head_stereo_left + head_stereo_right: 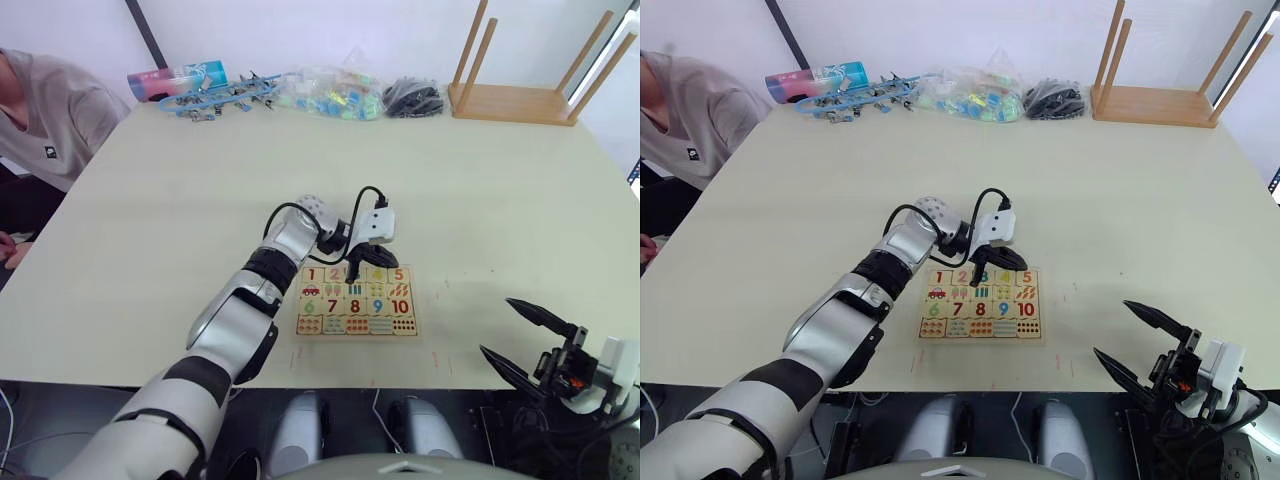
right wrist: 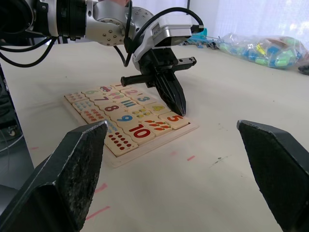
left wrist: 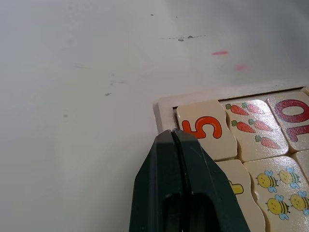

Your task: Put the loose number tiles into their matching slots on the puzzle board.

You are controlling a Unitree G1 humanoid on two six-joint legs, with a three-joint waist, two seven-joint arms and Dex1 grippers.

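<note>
From where I stand, a person in a grey top point(image 1: 45, 110) sits at the far left corner of the desk point(image 1: 200, 180). The left arm reaches to the middle of the desk, and the left tool point(image 2: 175, 102) has its two black fingers pressed together with nothing between them, the tips pointing down on the top row of the puzzle board point(image 1: 357, 302), at the outer edge of the tile 5 point(image 3: 206, 129). The board lies flat near the front edge of the desk. Its top row reads 1 to 5, so I judge that the number tiles point(image 1: 982, 279) are already in their slots and the tool only presses the last ones down. The tiles look thin, light and stiff, of smooth wood, so they can slide easily on the desk and they can tilt in a recess if pushed at one corner. It seems better to take one by two opposite edges, or to press it at the centre. At the right, well apart from the board, the right tool point(image 1: 520, 340) hangs over the desk near its front edge with its fingers spread wide and empty.
</note>
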